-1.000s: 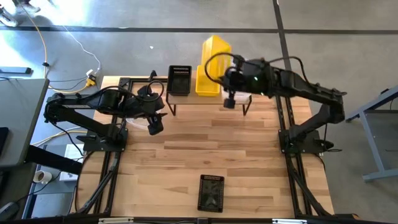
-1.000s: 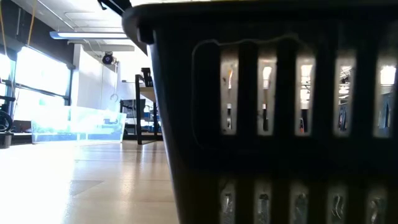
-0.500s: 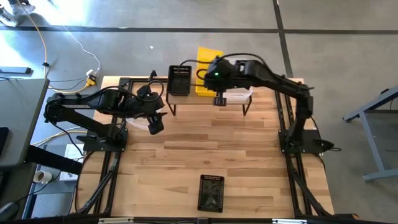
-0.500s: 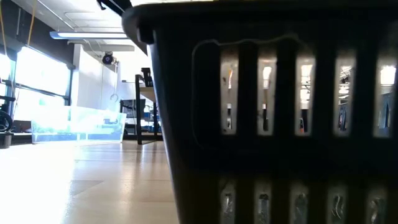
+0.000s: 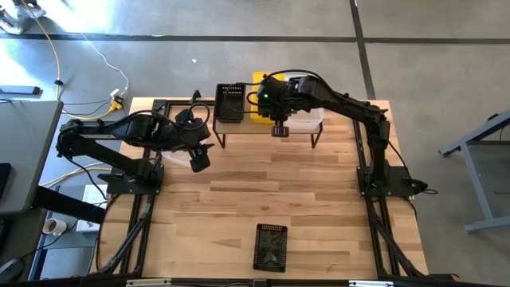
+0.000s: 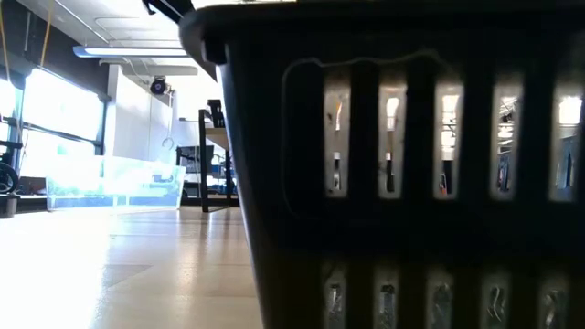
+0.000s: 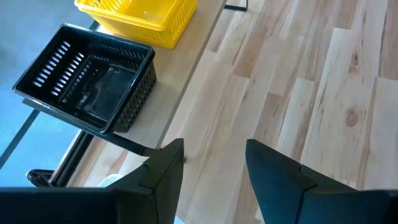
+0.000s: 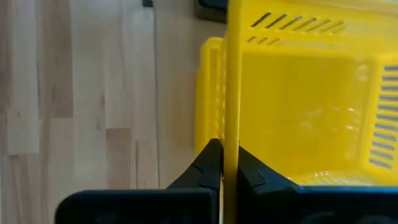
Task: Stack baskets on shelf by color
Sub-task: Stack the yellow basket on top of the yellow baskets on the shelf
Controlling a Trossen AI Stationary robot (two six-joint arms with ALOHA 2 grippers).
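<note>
Right gripper [image 8: 222,163] clamped on yellow basket [image 8: 298,93] rim above shelf [image 5: 263,127], second yellow basket [image 8: 208,93] directly beneath; left gripper [image 7: 211,165] open, idle; misaligned nesting risks jamming or toppling.

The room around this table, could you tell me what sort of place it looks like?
Probably a robotics lab or workshop. The wooden table stands on a bare concrete floor with loose cables trailing across it, and the low view shows large windows and another workbench behind.
</note>
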